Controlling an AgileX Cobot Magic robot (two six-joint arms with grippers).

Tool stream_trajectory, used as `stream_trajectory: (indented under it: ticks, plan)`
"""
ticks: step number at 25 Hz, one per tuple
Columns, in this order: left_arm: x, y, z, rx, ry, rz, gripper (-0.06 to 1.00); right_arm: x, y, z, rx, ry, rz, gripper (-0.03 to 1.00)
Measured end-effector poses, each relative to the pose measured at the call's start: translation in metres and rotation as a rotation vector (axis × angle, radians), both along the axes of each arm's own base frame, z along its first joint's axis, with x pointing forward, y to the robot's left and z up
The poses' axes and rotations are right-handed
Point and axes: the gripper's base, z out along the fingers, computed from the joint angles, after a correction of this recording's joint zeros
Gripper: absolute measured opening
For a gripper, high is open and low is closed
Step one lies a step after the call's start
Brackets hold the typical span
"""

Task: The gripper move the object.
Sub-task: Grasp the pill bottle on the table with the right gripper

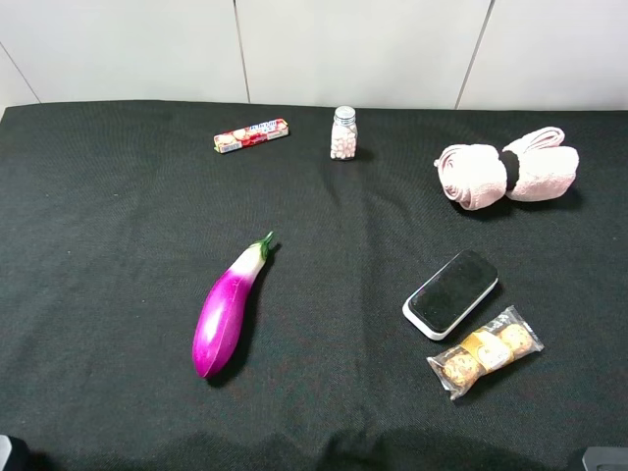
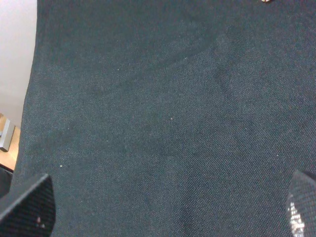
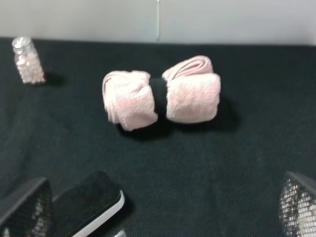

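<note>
The object, a small clear bottle of pale pink pellets with a silver cap [image 1: 343, 132], stands upright at the far middle of the black cloth. It also shows in the right wrist view [image 3: 28, 61], far off. My right gripper [image 3: 163, 210] is open and empty, raised near the front right, with a rolled pink towel ahead of it. My left gripper [image 2: 165, 210] is open and empty over bare cloth near the table's left edge. Both grippers are far from the bottle and almost out of the exterior high view.
A red-and-white candy roll [image 1: 251, 135] lies left of the bottle. A purple eggplant [image 1: 228, 309] lies at the middle left. The pink towel [image 1: 505, 175], a black-and-white flat device [image 1: 451, 294] and a clear snack pack [image 1: 486, 351] lie on the right.
</note>
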Motion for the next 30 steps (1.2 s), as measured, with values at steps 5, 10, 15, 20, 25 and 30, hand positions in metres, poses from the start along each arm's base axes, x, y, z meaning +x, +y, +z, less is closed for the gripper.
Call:
stream_trajectory:
  ticks: [5, 10, 15, 20, 25, 30]
  plan:
    - [0.000, 0.000, 0.000, 0.000, 0.000, 0.000, 0.99, 0.022, 0.001, 0.008, 0.031, 0.114, 0.021, 0.69]
    - [0.000, 0.000, 0.000, 0.000, 0.000, 0.000, 0.99, 0.043, 0.000, 0.022, 0.017, 0.184, 0.043, 0.69]
    - [0.000, 0.000, 0.000, 0.000, -0.001, 0.000, 0.99, 0.064, -0.002, 0.033, -0.009, 0.237, 0.065, 0.69]
    - [0.000, 0.000, 0.000, 0.000, -0.001, 0.000, 0.99, 0.086, -0.003, 0.038, -0.019, 0.303, 0.086, 0.69]
    - [0.000, 0.000, 0.000, 0.000, -0.001, 0.000, 0.99, 0.109, -0.002, 0.047, -0.031, 0.333, 0.133, 0.69]
    - [0.000, 0.000, 0.000, 0.000, -0.001, 0.000, 0.99, 0.135, -0.004, 0.053, -0.045, 0.375, 0.160, 0.69]
